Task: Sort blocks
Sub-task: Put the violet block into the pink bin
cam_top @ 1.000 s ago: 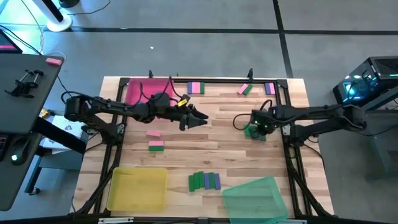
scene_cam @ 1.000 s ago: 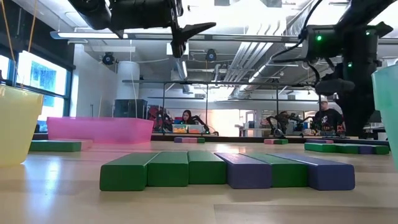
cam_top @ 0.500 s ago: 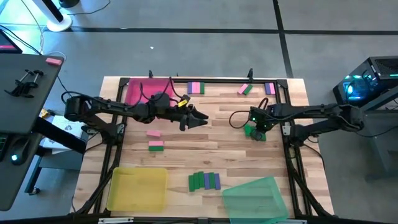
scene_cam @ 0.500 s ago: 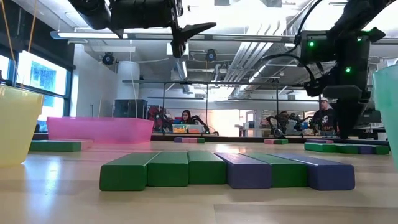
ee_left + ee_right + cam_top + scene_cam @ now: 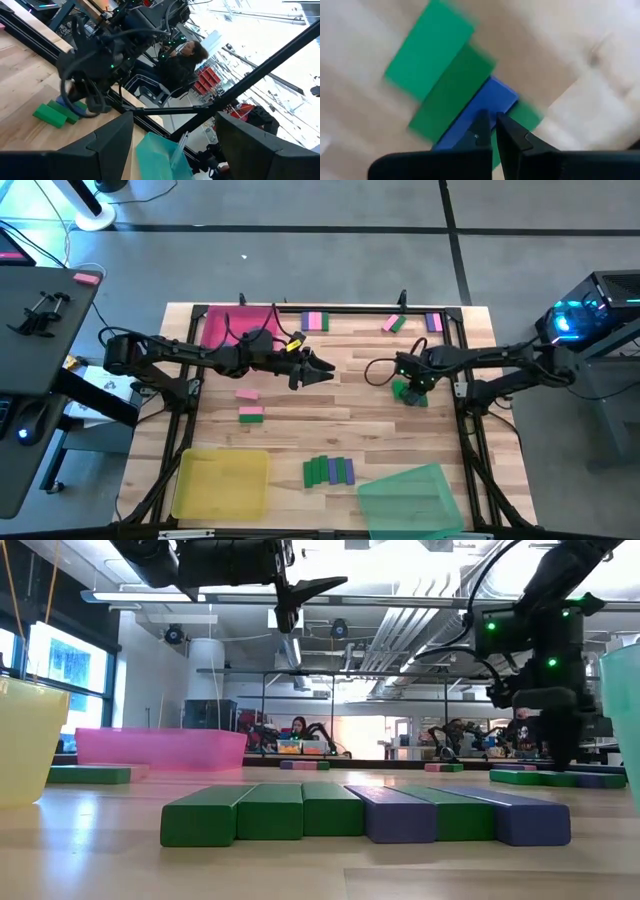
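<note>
Green and purple-blue bar-shaped blocks [image 5: 409,392] lie bunched side by side on the wooden surface [image 5: 340,420], right-centre, directly beneath the right pincer [image 5: 490,125], which hangs closed and empty-looking — its tips seem just over the blue bar [image 5: 480,112], along that bar's length. The left pincer [image 5: 322,370] hovers mid-surface, spread wide, farther off.

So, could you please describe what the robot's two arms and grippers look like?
Both arms are dark, slim and jointed, with black cables looping along them. The left gripper has two dark, tapering fingers and a yellow tag behind it. The right gripper has narrow black fingers, with small green lights glowing on its wrist.
</note>
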Robot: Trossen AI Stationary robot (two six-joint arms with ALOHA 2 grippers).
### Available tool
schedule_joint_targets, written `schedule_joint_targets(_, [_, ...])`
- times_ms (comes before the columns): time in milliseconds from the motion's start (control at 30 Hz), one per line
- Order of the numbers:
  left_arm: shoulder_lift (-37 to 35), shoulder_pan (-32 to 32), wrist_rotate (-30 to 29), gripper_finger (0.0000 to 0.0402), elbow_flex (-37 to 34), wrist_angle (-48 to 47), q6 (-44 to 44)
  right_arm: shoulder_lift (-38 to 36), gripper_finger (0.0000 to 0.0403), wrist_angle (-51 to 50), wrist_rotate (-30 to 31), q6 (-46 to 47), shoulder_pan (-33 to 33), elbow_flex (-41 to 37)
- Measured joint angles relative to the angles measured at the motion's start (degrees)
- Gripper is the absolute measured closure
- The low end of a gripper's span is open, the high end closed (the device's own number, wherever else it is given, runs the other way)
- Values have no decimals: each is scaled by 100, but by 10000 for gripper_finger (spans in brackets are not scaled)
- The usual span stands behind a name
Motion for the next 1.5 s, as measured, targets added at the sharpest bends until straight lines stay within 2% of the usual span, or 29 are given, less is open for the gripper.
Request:
schedule_joint_targets(300, [-2,0,0,133,2,-2,4,4,403,-40,-732,923,896,-19])
schedule_joint_targets(500, [-2,0,13,133,2,-2,7,15,403,338,-1346,1675,1621,-28])
schedule_joint_targets(600, [-2,0,32,133,2,-2,9,20,403,741,-1456,2154,1917,-41])
schedule_joint_targets(767, [-2,0,35,133,2,-4,28,78,403,1906,-973,2861,2033,-47])
schedule_joint_targets(867, [-2,0,37,133,2,-2,105,151,403,2243,-865,3064,1930,-47])
schedule_joint_targets(1033, [-2,0,60,133,2,-2,60,-56,403,1872,-1104,3107,2035,268])
schedule_joint_targets(1133, [-2,13,175,133,2,0,61,-232,403,1403,-685,3111,2150,705])
schedule_joint_targets(1233, [-8,77,445,133,2,58,59,-325,403,1407,-363,3292,2243,1131])
schedule_joint_targets(1400, [-15,218,855,133,7,61,-40,-160,402,1372,-306,3743,2584,1313])
schedule_joint_targets(1500, [-15,287,1096,133,7,55,-126,90,388,1275,-289,4005,2737,1297])
